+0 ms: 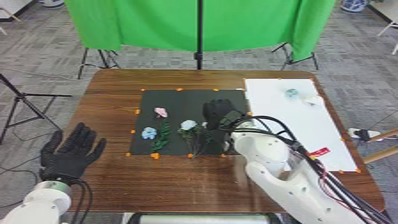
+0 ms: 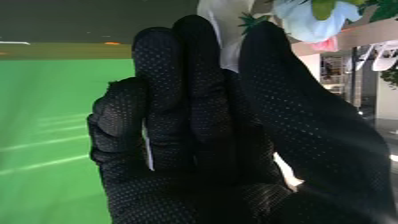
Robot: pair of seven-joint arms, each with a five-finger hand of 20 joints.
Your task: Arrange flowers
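Well, the right hand (image 1: 219, 111) hangs over the mat (image 1: 182, 98), fingers curled and closed toward the thumb. In the wrist view, pale petals (image 2: 313, 21) show near the thumb; whether they touch the glove I cannot tell. At about 8 o'clock from the hand, and near it, the white flower (image 1: 188, 125) lies on the mat, its stem running toward 6 o'clock among leaves. The pink flower (image 1: 161, 112) is at 9 o'clock, the blue flower (image 1: 149, 133) at 8 and farther out. On the board (image 1: 322, 125), a blue bloom (image 1: 291, 93) sits near 2 o'clock and a white bloom (image 1: 311, 100) between 2 and 3. The left hand (image 1: 73, 152), well off at 8 o'clock, hovers by the bench (image 1: 178, 186) edge, fingers spread. The step in hand looks like picking the next stem for the board, the white flower being the likeliest. To do it well, come down with thumb and fingers either side of the stem, below the head, and close softly; petals would crush and the stem could roll. Lift straight up, so leaves don't drag a neighbour along, then swing toward 2 o'clock and lay it clear of the other two.
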